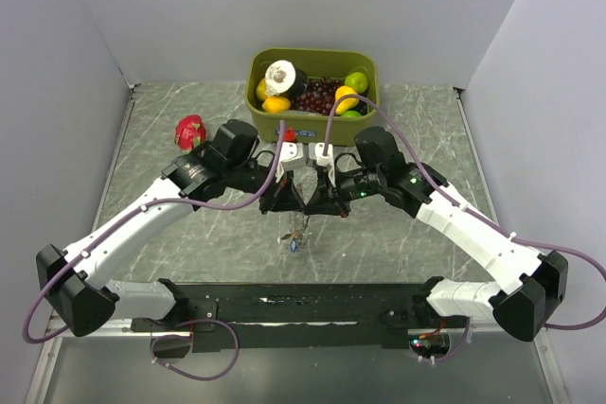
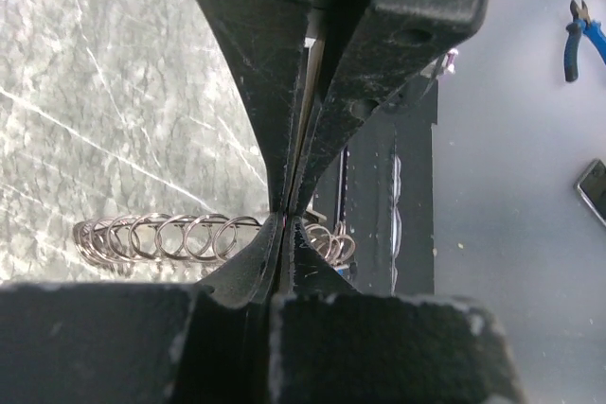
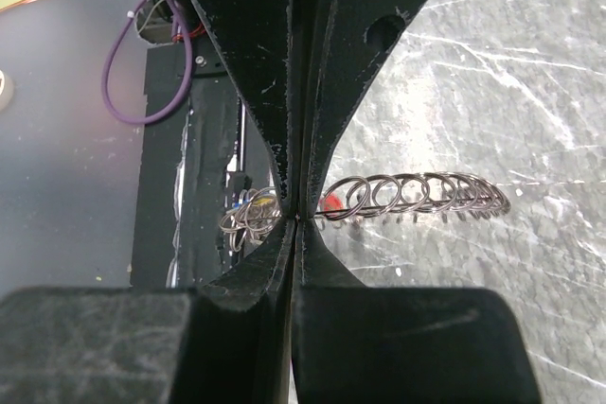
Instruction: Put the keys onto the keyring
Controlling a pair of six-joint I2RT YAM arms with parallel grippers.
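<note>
Both grippers meet over the middle of the table, above its surface. My left gripper [image 1: 284, 198] [image 2: 287, 215] is shut on the thin wire of the keyring [image 2: 161, 237], whose coiled rim runs off to the left of its fingers. My right gripper [image 1: 328, 200] [image 3: 298, 215] is shut on the same keyring [image 3: 417, 196], its coils stretching right. A bunch of keys [image 1: 296, 236] hangs below and between the grippers. In the right wrist view small split rings with blue and yellow bits [image 3: 248, 215] cluster left of the fingers, and a red head [image 3: 329, 203] shows just right.
An olive bin [image 1: 308, 124] of fruit stands at the back centre, just behind the grippers. A red fruit [image 1: 190, 131] lies at the back left. A black base strip [image 1: 303, 305] runs along the near edge. Grey walls close the left, right and back.
</note>
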